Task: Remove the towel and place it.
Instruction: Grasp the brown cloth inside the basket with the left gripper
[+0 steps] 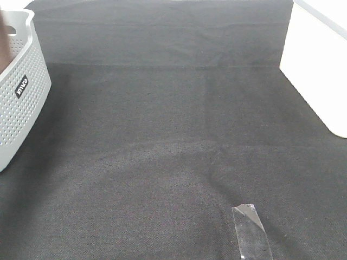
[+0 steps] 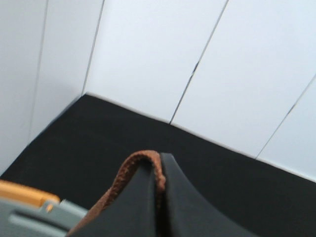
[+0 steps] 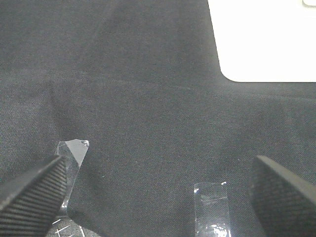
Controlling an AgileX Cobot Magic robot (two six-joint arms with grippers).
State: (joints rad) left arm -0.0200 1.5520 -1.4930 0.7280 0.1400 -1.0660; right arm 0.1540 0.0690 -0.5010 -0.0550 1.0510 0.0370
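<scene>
The left gripper (image 2: 161, 187) pinches the towel (image 2: 132, 172) by its hem, which runs along one finger; the towel's long axis is hidden. The right gripper (image 3: 158, 197) gapes wide over the desk (image 3: 148, 74).

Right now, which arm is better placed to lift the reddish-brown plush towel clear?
Left. The left gripper is shut on the reddish-brown plush towel at its hem. The right gripper hangs open and empty over the black table cloth.

Bright, even light; blown-out whites; soft blur in left wrist view.
</scene>
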